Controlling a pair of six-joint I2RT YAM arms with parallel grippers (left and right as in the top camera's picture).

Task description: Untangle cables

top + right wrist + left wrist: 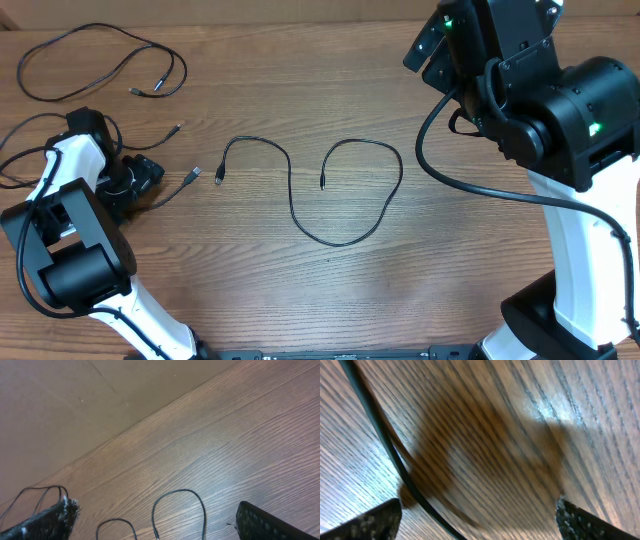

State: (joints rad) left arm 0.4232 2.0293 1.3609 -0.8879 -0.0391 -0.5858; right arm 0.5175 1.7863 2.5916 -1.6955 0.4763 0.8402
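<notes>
Far left of the middle cable (pixel 338 243), at the desk's (pixel 300 110) far edge: second cable (pixel 105 72), looped loosely. Nearer, also left of the middle cable: left gripper (pixel 477 515) spread wide, low over the wood, third cable (pixel 395 462) lying loose between its jaws. Right of the middle cable: right gripper (pixel 157 520) raised, spread wide, pinching nothing.

Both the left arm (pixel 75 230) and the right arm (pixel 560 110) pair glossy white shell links with bulky matte black joint housings. Small green indicator lights (pixel 596 127) glow on the right one, and a thick black wire (pixel 420 150) loops outside it. The fingertips (pixel 370 522) are black, speckled grey.
</notes>
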